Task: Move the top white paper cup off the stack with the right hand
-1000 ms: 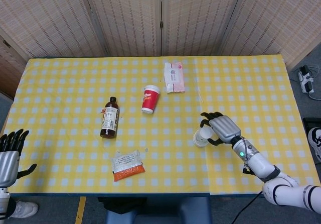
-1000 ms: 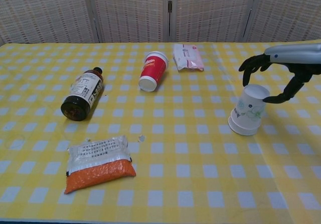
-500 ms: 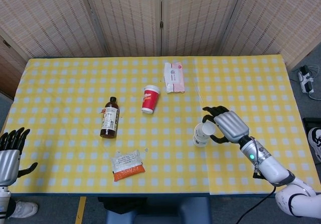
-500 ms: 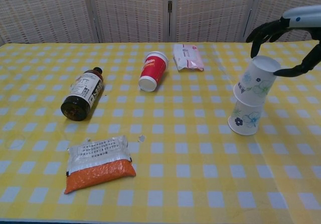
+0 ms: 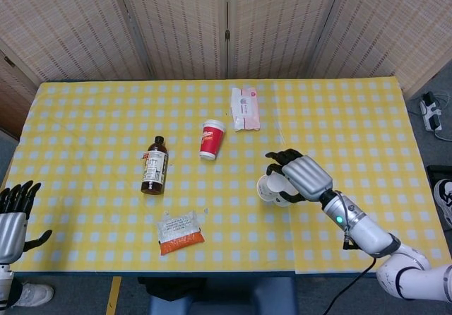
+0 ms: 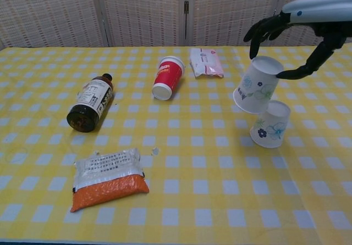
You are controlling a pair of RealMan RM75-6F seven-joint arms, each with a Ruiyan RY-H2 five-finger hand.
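top cup: the top white paper cup [image 6: 256, 85] is now clear of the lower cup [image 6: 271, 124]; half a second ago we saw it still nested and only part lifted.
position: airborne, tilted, up and left of the lower cup, which sits upside down on the bench [image 6: 181, 173].
right hand: the right hand [image 6: 291, 28] holds the cup by its upturned base, thumb on one side and fingers on the other.
left hand: the left hand [image 5: 14, 220] idles at the near left edge, fingers spread, holding nothing.
task: we judge separation done; what's left is setting the cup down.
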